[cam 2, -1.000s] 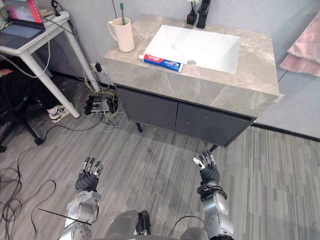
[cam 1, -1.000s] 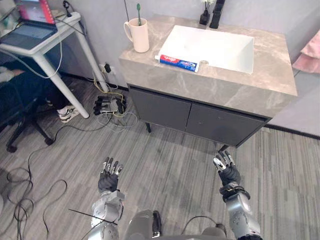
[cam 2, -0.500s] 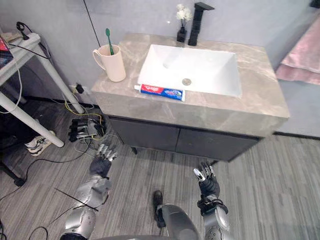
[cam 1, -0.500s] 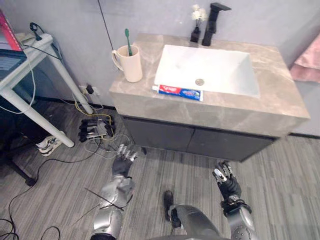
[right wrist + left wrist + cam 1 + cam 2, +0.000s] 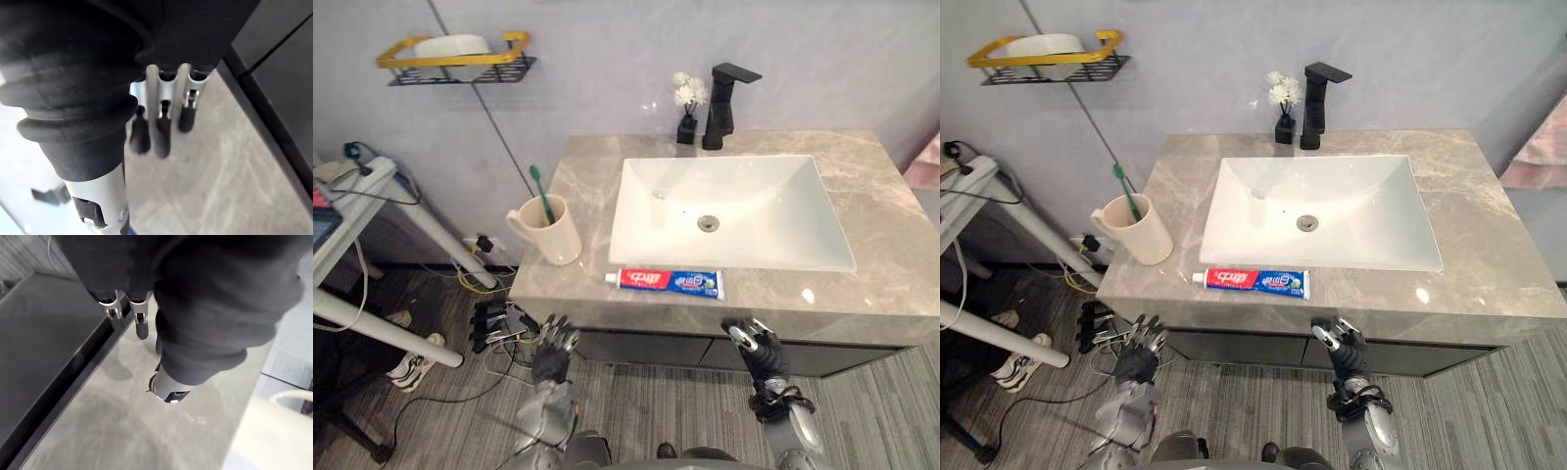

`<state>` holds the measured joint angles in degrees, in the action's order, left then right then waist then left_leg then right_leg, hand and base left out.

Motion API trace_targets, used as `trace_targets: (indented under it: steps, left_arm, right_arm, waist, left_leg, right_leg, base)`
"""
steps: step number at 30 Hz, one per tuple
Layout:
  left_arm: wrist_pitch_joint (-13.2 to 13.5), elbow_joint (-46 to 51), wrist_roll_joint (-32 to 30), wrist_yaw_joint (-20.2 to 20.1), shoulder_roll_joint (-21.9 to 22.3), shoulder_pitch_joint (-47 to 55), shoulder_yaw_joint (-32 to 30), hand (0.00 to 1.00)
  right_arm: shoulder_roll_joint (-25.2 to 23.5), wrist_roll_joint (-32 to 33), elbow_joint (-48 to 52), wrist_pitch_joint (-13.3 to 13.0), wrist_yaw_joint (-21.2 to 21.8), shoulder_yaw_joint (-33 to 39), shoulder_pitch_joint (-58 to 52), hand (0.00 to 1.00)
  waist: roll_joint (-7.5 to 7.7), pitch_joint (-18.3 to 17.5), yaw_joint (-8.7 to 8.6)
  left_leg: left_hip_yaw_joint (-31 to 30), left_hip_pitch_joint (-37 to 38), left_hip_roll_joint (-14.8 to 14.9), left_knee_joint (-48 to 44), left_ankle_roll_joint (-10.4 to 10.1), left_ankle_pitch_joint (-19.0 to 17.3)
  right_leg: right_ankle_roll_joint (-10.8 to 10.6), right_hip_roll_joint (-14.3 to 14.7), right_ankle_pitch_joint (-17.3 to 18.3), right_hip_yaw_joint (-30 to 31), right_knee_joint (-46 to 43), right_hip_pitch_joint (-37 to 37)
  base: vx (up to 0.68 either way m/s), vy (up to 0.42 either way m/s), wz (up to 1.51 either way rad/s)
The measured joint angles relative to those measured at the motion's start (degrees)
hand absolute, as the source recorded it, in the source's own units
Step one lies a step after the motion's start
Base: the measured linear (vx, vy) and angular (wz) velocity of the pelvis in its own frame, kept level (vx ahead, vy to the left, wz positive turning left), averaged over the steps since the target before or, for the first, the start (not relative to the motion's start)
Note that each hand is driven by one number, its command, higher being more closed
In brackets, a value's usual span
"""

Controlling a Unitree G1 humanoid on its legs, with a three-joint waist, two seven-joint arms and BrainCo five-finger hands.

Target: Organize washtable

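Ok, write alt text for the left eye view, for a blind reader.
A toothpaste tube lies at the front of the grey washtable, before the white sink, with a cream mug holding a green toothbrush to its left. The left hand and right hand hover open and empty below the front edge. A black faucet stands behind the sink.

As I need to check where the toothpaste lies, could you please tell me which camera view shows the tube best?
The left eye view: the toothpaste tube lies whole and unobstructed on the countertop in front of the sink. The right eye view shows it equally whole. The wrist views look at the countertop from close up.
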<state>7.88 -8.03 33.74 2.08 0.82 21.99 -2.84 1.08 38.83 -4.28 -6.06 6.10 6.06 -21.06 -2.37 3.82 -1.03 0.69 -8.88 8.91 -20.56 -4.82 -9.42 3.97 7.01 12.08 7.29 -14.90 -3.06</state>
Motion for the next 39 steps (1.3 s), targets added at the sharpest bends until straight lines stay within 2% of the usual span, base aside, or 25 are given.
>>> trace_targets:
  steps: [4, 6, 7, 9, 10, 11, 12, 13, 14, 15, 17, 18, 19, 21, 23, 24, 26, 27, 28, 29, 31, 32, 34, 35, 39]
  left_arm:
    - [-0.14, 1.55, 0.27, -0.04, -0.1, 3.55, -0.17, 0.0]
    - [-0.17, 2.5, 0.12, 0.0, 0.07, 4.42, -0.95, 0.0]
    - [-0.28, 3.09, -0.34, 0.03, -0.46, 4.92, -1.82, 0.0]
    - [-0.74, 3.44, -0.67, 0.0, -0.74, 4.03, -1.7, 0.0]
    - [-0.75, 4.1, -0.66, -0.33, -0.2, 3.43, -1.61, 0.0]
    - [-0.73, 4.27, -0.64, -0.95, 1.02, 2.82, -1.97, 0.0]
    - [-0.61, 4.19, -0.65, -1.19, 1.4, 2.19, -2.3, 0.0]
    - [-0.6, 4.04, -0.65, -1.25, 1.13, 1.14, -2.47, 0.0]
    - [-0.54, 4.04, -0.65, -1.42, 0.99, 0.84, -2.48, 0.0]
    - [-0.27, 4.0, -0.63, -1.99, 0.49, 0.05, -3.57, 0.0]
    - [0.48, 3.9, -0.58, -2.05, 0.25, -1.15, -4.86, 0.0]
    - [1.35, 3.75, -0.57, -2.01, -0.45, -2.09, -5.42, 0.0]
    - [1.55, 2.66, -0.57, -1.97, -1.36, -3.51, -5.64, 0.0]
    - [1.47, 0.73, -0.5, -1.9, -0.36, -5.85, -6.12, 0.0]
    - [1.35, -0.5, -0.37, -1.84, 1.53, -6.53, -5.53, 0.0]
    - [1.34, -0.64, -0.37, -1.84, 1.77, -6.72, -5.0, 0.0]
    - [1.39, -0.68, 0.23, -1.85, 1.76, -7.12, -3.03, 0.0]
    - [1.39, -0.77, 0.57, -1.85, 1.76, -7.11, -2.54, 0.0]
    - [1.39, -1.11, 0.99, -1.93, 1.69, -7.17, -1.51, 0.0]
    - [1.4, -1.15, 1.57, -2.09, 1.69, -7.18, -0.99, 0.0]
    - [1.43, -1.19, 1.67, -2.13, 1.49, -7.23, -0.95, 0.0]
    - [1.4, -1.79, 1.69, -2.15, 1.3, -7.37, -0.39, 0.0]
    - [1.37, -1.9, 1.69, -2.24, 0.65, -7.41, 0.23, 0.0]
    - [1.37, -1.9, 1.69, -2.2, 0.0, -7.52, 0.2, 0.0]
    - [1.35, -2.44, 1.68, -2.1, -2.22, -7.57, 0.22, 0.0]
  right_arm:
    - [-2.44, 0.03, 0.02, -0.17, 0.09, 1.15, -0.64, 0.0]
    - [-2.93, 0.01, 0.04, -0.17, 0.29, 0.16, 0.66, 0.0]
    - [-3.26, -0.08, 0.1, -0.15, 0.43, -0.94, 0.78, 0.0]
    - [-2.75, -0.25, 0.05, -0.08, 0.4, -1.84, 0.74, 0.0]
    - [-2.64, -0.27, -0.03, -0.02, 0.41, -1.85, 0.73, 0.0]
    - [-2.15, -0.69, -1.46, -0.09, 0.61, -1.6, 1.97, 0.0]
    - [-2.04, -0.98, -2.56, -0.05, 0.73, -1.62, 3.13, 0.0]
    - [-2.05, -1.35, -5.23, -0.07, 1.26, -1.57, 4.79, 0.0]
    - [-1.97, -1.5, -6.83, -0.05, 1.36, -1.53, 5.44, 0.0]
    - [-1.78, -2.12, -9.79, 0.01, 1.44, -1.48, 6.77, 0.0]
    - [-1.64, -2.49, -10.87, 0.02, 1.43, -1.5, 7.88, 0.0]
    - [-1.52, -2.88, -10.86, 0.01, 1.49, -1.55, 8.4, 0.0]
    - [-0.96, -3.04, -10.86, -0.03, 1.5, -1.44, 8.69, 0.0]
    - [0.76, -3.21, -11.0, 0.02, 1.44, -1.43, 10.75, 0.0]
    - [2.82, -3.21, -11.14, -0.07, 1.31, -1.08, 11.95, 0.0]
    - [2.97, -3.21, -11.14, -0.07, 1.31, -0.4, 11.75, 0.0]
    - [4.01, -3.41, -11.18, -0.16, 1.06, 0.97, 11.03, 0.0]
    - [4.35, -3.49, -11.18, -0.19, 1.01, 1.12, 10.84, 0.0]
    - [4.96, -3.58, -11.18, -0.21, 0.91, 2.16, 10.55, 0.0]
    - [5.13, -3.66, -11.18, -0.33, 0.44, 3.04, 10.61, 0.0]
    - [4.98, -3.7, -11.18, -0.32, 0.16, 3.16, 10.32, 0.0]
    - [4.91, -3.67, -11.18, -0.27, 0.08, 3.59, 9.8, 0.0]
    - [2.97, -3.57, -11.18, -0.24, -0.16, 4.8, 9.05, 0.0]
    - [1.83, -3.52, -11.18, -0.23, -0.18, 4.67, 8.92, 0.0]
    - [-0.23, -3.46, -11.18, -0.23, -0.21, 4.58, 8.08, 0.0]
  waist:
    - [0.3, -0.6, 0.35]
    - [-0.27, -0.25, 0.69]
    - [1.1, -0.62, 0.89]
    - [0.42, -0.49, 0.55]
    - [0.42, -0.46, 0.93]
    - [-0.81, -0.25, 2.04]
    - [-1.1, 0.21, 2.15]
    - [-0.51, 0.02, 1.98]
    - [-0.18, -0.15, 2.13]
    - [0.34, -0.62, 2.23]
    - [0.65, -1.1, 2.31]
    - [1.74, -1.8, 2.68]
    - [3.48, -2.91, 3.38]
    - [2.72, -2.98, 3.81]
    - [1.23, -2.45, 2.9]
    - [1.07, -2.34, 2.59]
    - [1.2, -2.12, 1.53]
    - [1.78, -1.77, 1.6]
    - [2.03, -1.72, 1.76]
    - [2.01, -1.7, 1.74]
    - [2.03, -1.65, 1.6]
    - [1.52, -1.7, 1.24]
    - [1.8, -1.83, -0.1]
    - [2.88, -1.67, -0.29]
    - [4.07, -1.77, 0.05]
  left_leg:
    - [5.68, 3.27, 0.94, 6.41, -0.06, -0.13]
    - [8.72, 3.58, 2.09, 7.14, -0.06, -0.15]
    - [10.77, 3.27, 1.47, 6.26, -0.04, -0.7]
    - [10.7, 1.71, 2.18, 3.21, 0.52, -2.32]
    - [11.12, 1.33, 2.31, 2.64, 0.65, -2.29]
    - [11.79, 1.63, 3.9, 3.52, 0.86, -2.15]
    - [12.0, 1.77, 4.28, 3.61, 0.84, -2.16]
    - [12.09, 1.67, 4.29, 3.41, 0.62, -2.0]
    - [12.02, 1.53, 4.25, 3.32, 0.5, -1.93]
    - [11.49, 1.47, 4.49, 3.23, 0.34, -1.85]
    - [10.53, 0.44, 5.08, 2.69, -0.41, -1.42]
    - [10.19, -1.51, 5.31, 1.95, -1.77, -0.61]
    - [9.19, -4.07, 5.31, 0.89, -3.77, 0.53]
    - [7.55, -6.6, 7.32, 2.8, -5.47, 4.48]
    - [5.53, -6.44, 9.12, 6.1, -4.0, 9.34]
    - [4.62, -6.19, 9.4, 6.92, -3.57, 11.02]
    - [2.26, -5.86, 10.0, 7.9, -0.47, 15.82]
    - [1.98, -5.55, 9.72, 7.41, -0.56, 15.68]
    - [1.49, -5.17, 7.91, 5.19, -2.15, 13.43]
    - [2.14, -5.26, 5.96, 2.39, -2.1, 10.5]
    - [3.34, -5.24, 5.23, 0.25, -1.56, 6.96]
    - [3.32, -4.6, 5.07, 1.06, -2.87, 5.17]
    - [3.68, -2.95, 3.68, 5.21, -3.59, 4.74]
    - [3.82, -2.49, 2.8, 6.87, -4.78, 5.51]
    - [3.78, -2.5, 2.11, 7.04, -4.92, 5.68]
  right_leg:
    - [-4.93, 0.76, -2.23, 4.24, -4.38, -4.28]
    - [-5.3, 0.5, -0.29, 3.86, -5.75, -9.58]
    - [-6.92, -2.36, -5.81, 3.88, -0.15, -10.38]
    - [-6.11, -2.76, -9.1, 2.44, 1.15, -10.23]
    - [-6.85, -2.65, -9.66, 2.75, 1.68, -10.23]
    - [-8.19, -2.08, -10.08, 3.34, 3.18, -9.3]
    - [-6.45, -2.55, -8.52, 2.0, -1.02, -10.01]
    - [-4.66, -5.12, -3.09, 0.93, -12.73, -11.72]
    - [-5.82, -7.07, -1.24, 0.53, -16.31, -11.45]
    - [-7.72, -12.06, 0.86, 0.66, -19.67, -9.28]
    - [-7.98, -16.43, 1.16, 0.81, -19.97, -7.2]
    - [-6.96, -19.47, -0.6, 0.78, -17.64, -5.9]
    - [-11.04, -20.71, -0.35, 1.15, -11.9, -4.24]
    - [-16.6, -19.17, 3.39, -1.27, -4.6, -2.65]
    - [-15.89, -16.58, 3.95, -2.69, -1.66, -0.9]
    - [-15.88, -15.8, 3.94, -2.86, -1.63, -0.35]
    - [-15.58, -13.81, 3.77, -4.92, -4.27, -0.08]
    - [-15.47, -13.82, 3.74, -5.29, -4.81, -0.06]
    - [-14.72, -14.58, 3.88, -5.47, -5.21, 0.16]
    - [-13.55, -15.43, 4.33, -5.5, -5.01, 0.19]
    - [-10.84, -16.26, 5.84, -5.48, -3.99, 0.68]
    - [-10.24, -16.5, 6.17, -5.54, -2.61, 1.43]
    - [-10.42, -17.76, 6.06, -6.4, -1.99, 1.92]
    - [-11.08, -18.59, 5.6, -6.4, -1.24, 1.94]
    - [-11.63, -19.3, 3.24, -6.63, 2.38, 3.94]
  base:
    - [0.1, 0.212, -0.57]
    - [-0.04, 0.119, -0.85]
    - [-0.07, 0.035, -0.47]
    - [-0.12, -0.013, -0.04]
    - [-0.16, -0.045, -0.05]
    - [-0.14, -0.008, -0.21]
    - [-0.14, 0.001, -0.2]
    - [-0.1, -0.003, -0.03]
    - [-0.21, -0.106, 0.07]
    - [-0.18, -0.157, 0.04]
    - [-0.14, -0.24, 0.04]
    - [-0.12, -0.412, 0.03]
    - [-0.12, -0.434, 0.05]
    - [-0.1, -0.41, 0.05]
    - [-0.08, -0.292, 0.2]
    - [-0.09, -0.275, 0.52]
    - [-0.1, -0.272, 0.46]
    - [-0.04, -0.153, 0.08]
    - [0.0, -0.054, -0.08]
    - [0.01, -0.011, -0.14]
    - [0.01, 0.06, -0.24]
    - [0.0, 0.101, -0.11]
    - [-0.02, 0.14, 0.22]
    - [-0.03, 0.138, 0.2]
    - [-0.01, 0.1, 0.04]
